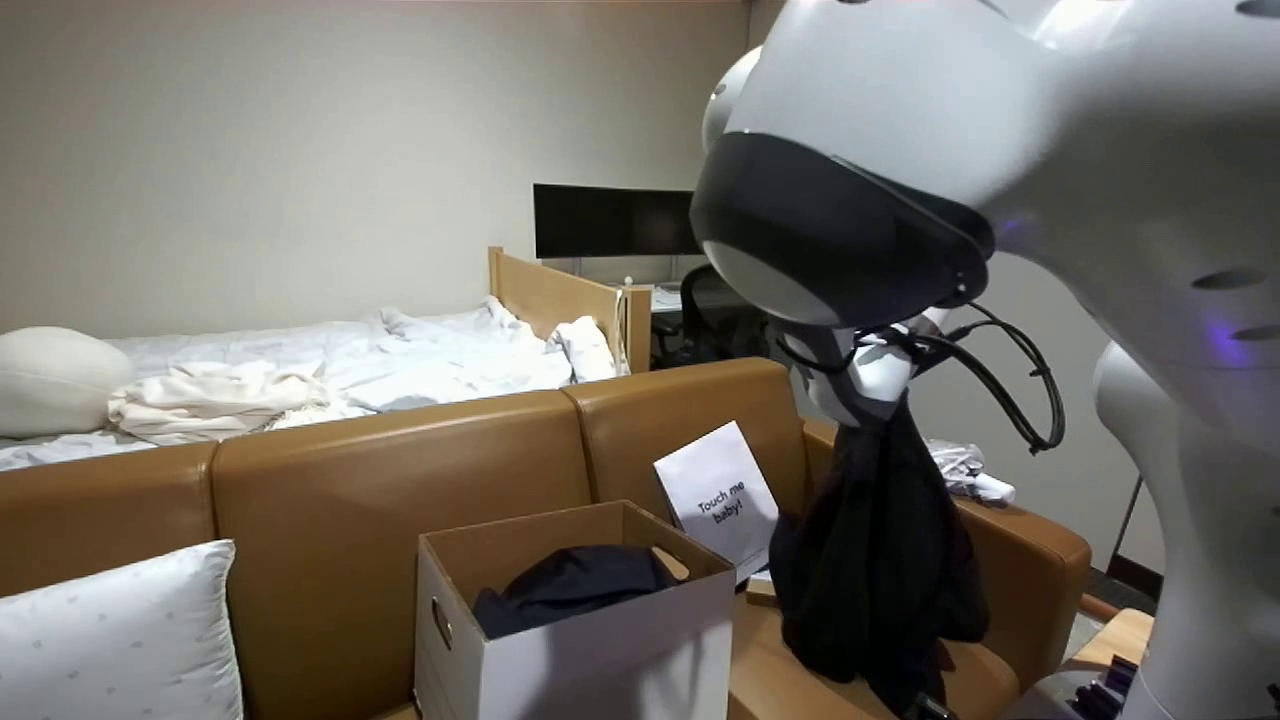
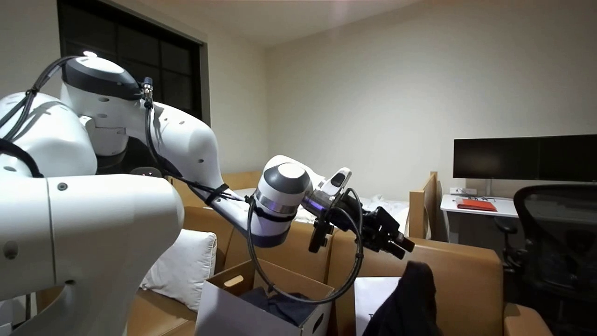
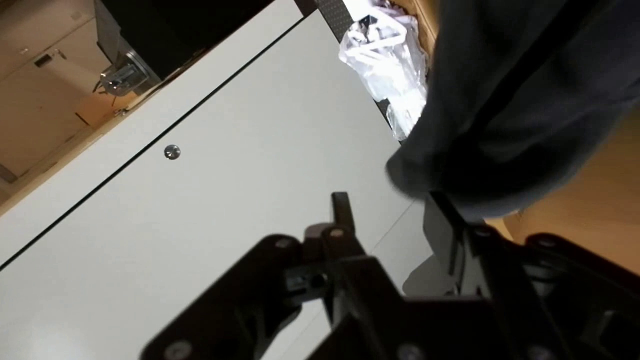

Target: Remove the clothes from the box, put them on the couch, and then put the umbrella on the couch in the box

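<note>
Both exterior views give you the tan-brown couch [image 1: 400, 460] as the largest thing; beyond its back edge, a bed [image 1: 330, 370] with rumpled white sheets. White box [image 1: 610, 665] stands before the backrest near a cushion seam, its base cut off. Of the clothes [image 1: 875, 570], one black garment is at the couch's armrest end: it rises to a peak, lower folds in front of the seat; whether they rest there you cannot tell. Towards the couch's other end, a white pillow [image 1: 125, 640], tilted. More dark fabric [image 1: 570, 585] lies inside your box, below the rim. Your gripper [image 3: 391, 206]: wrist view has the fingers [image 3: 343, 212] apart, cabinet front [image 3: 250, 165] visible through the gap. Cloth, blurred, looms beside one finger; contact unclear. Its peak sits just below the fingertips in an exterior view. Between box and garment, a white sheet [image 1: 718, 500] reading "Touch me baby!" leans before the backrest. Crumpled plastic [image 1: 960, 465] at the outer edge of the armrest [image 1: 1040, 545].
</note>
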